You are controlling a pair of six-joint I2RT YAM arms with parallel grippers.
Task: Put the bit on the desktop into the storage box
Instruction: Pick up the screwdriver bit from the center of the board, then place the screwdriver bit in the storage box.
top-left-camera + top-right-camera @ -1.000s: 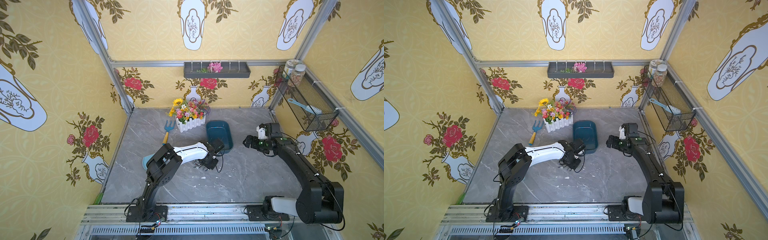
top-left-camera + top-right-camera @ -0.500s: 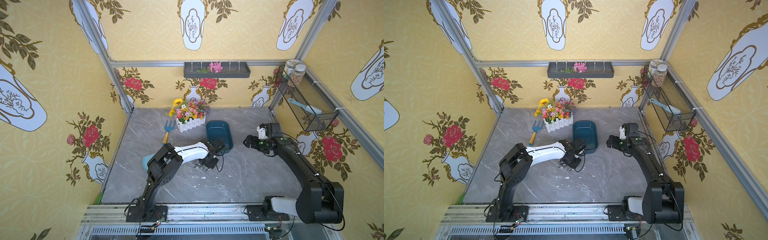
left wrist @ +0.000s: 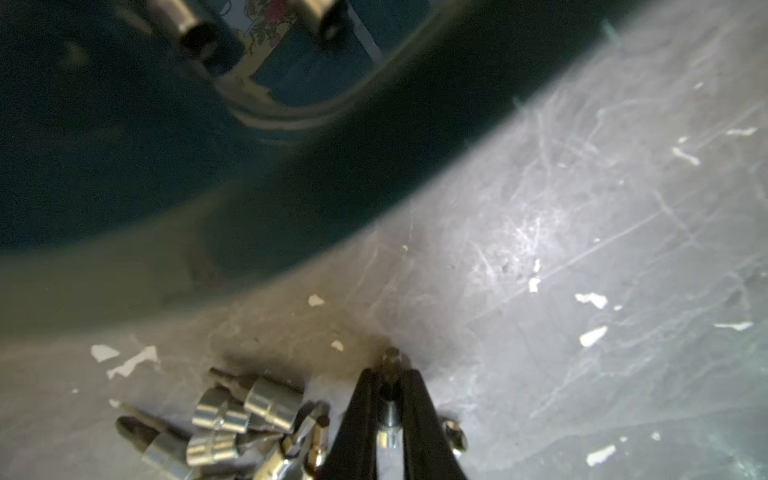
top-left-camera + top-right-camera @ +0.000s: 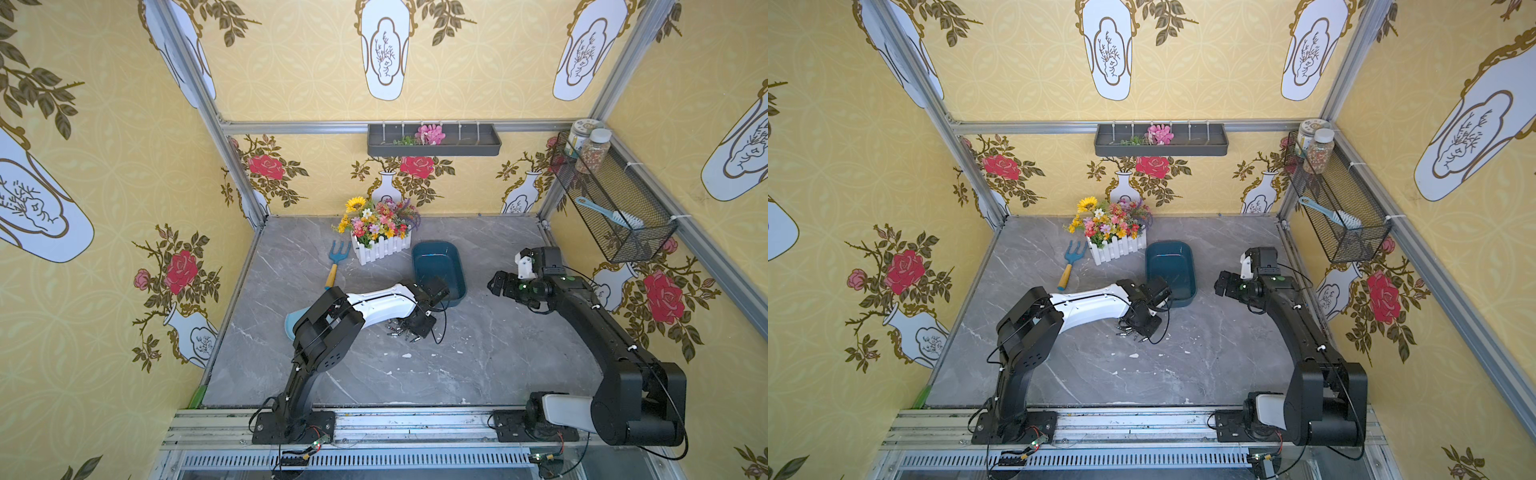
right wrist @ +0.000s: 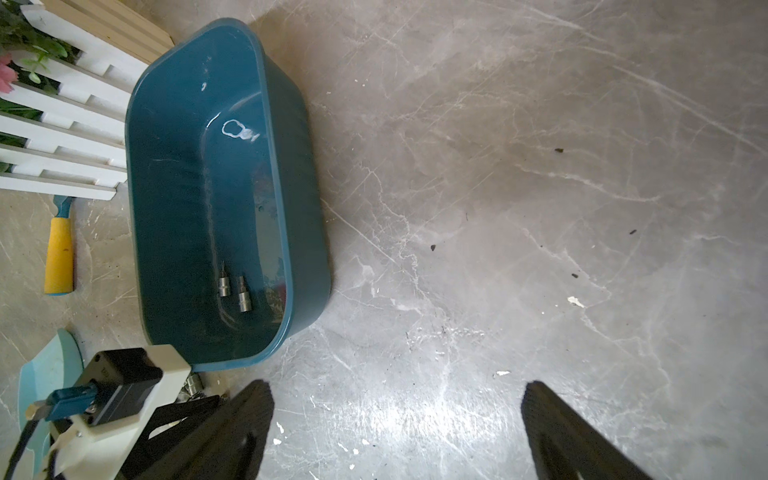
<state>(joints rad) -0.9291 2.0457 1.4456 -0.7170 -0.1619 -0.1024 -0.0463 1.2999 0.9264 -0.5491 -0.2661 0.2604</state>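
left gripper (image 3: 389,380) is pinching one bit (image 3: 391,363) tight on the desktop (image 3: 540,249) beside the pile (image 3: 249,415), right gripper (image 5: 397,390) is hanging wide open, holding nothing

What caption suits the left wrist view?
Left claw shut on a small steel bit beside loose silver bits on grey marble desktop.

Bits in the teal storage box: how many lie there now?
2. They lie side by side on the floor of the storage box, at its end nearest the left arm: one bit and a second bit. The arm hides one corner.
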